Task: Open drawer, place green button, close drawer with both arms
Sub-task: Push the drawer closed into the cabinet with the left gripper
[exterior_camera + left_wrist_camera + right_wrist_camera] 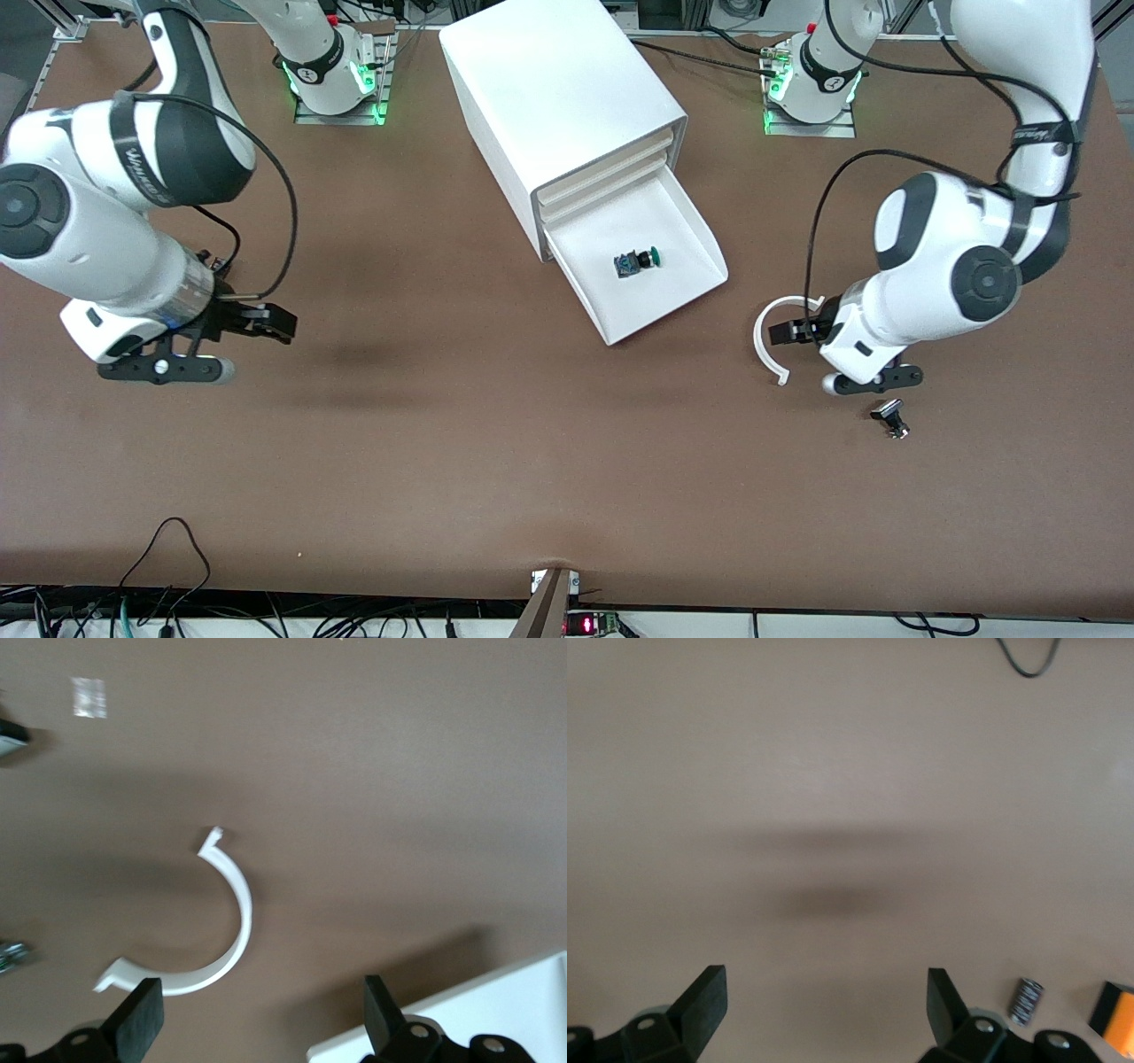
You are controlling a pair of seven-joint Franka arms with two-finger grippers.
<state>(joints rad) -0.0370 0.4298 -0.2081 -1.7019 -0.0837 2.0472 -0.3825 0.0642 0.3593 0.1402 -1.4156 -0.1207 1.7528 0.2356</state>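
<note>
With the button (640,261) already lying on the floor of the drawer (687,292), green cap toward the left arm's end of the tabletop (496,443), two of three steps looked done. Drawer was the lowest of the stack, pulled well out of the white cabinet (558,97); the trays above it sat flush. Judged remaining work: push the drawer shut, nothing else.

Left gripper (793,332) hung high over the tabletop beside a white C-shaped clip (764,337), toward the left arm's end, well apart from the drawer. Its jaws were released and empty; in the left wrist view the fingers (140,1020) stood wide apart, the clip between and ahead of them, a corner of white plastic at the edge.

Right gripper (270,321) hung over bare tabletop toward the right arm's end, jaws likewise released, holding nothing. Right wrist view showed a small black-and-silver part (1026,1000) and an orange box (1116,1028) near one finger.

Another small black-and-silver part (891,417) lay just by the left arm's wrist, nearer the front camera than the clip.

Neither gripper touched the drawer.
</note>
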